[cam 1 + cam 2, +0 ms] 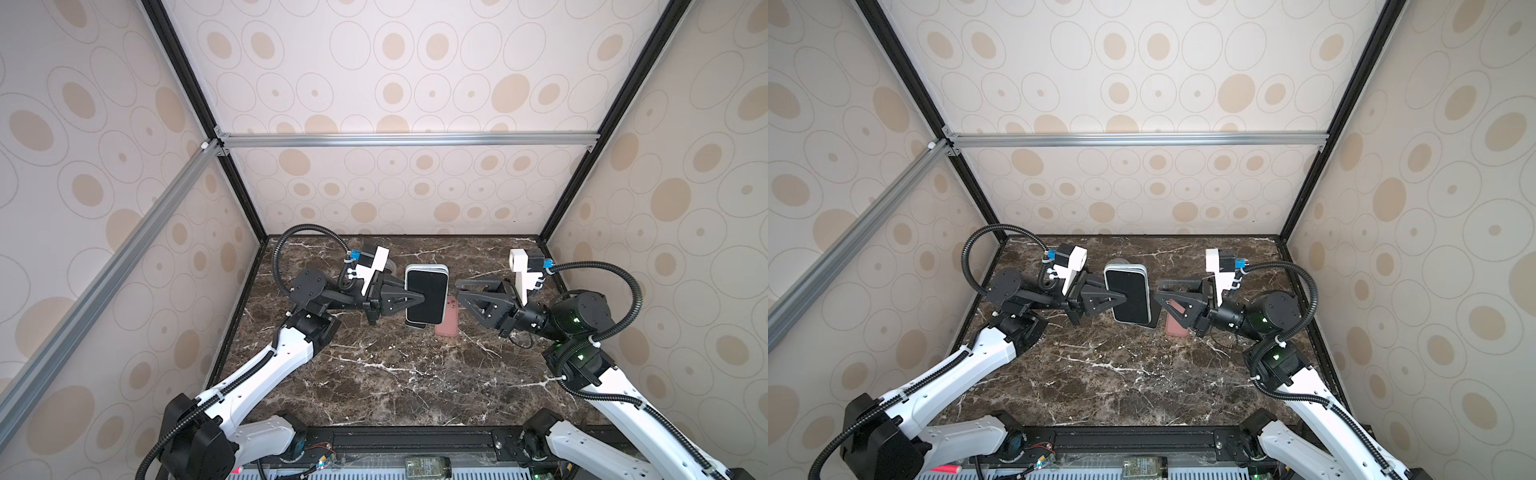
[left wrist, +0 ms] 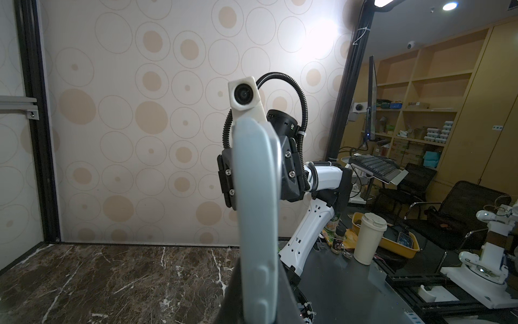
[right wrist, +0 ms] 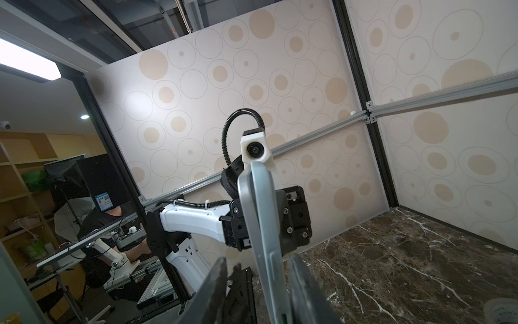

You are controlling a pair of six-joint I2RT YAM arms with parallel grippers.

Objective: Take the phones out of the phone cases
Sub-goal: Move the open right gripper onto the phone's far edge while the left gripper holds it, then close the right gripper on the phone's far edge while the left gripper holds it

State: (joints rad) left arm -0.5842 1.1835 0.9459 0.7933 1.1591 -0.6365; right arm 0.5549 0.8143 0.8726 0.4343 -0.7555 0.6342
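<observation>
Phone with black glass screen and pale rim, mostly inside its case as far as visible: hangs above the dark brown marble table, upright, screen facing the front, well clear of the surface. Clamped at the left long edge by the left gripper, closed tight on it. Right gripper just beside the opposite edge, jaws parted to both sides of that edge in the right wrist view, grasping nothing. Along the edge in the left wrist view, two layers: soft pale blue-grey phone case with raised button bumps and silver metal frame behind, spreading apart at the far end. Judged from this: one end loosened, full separation not yet done. Flat pink rounded object on the table below, between Phone and right gripper; cannot tell whether spare case or second phone.
</observation>
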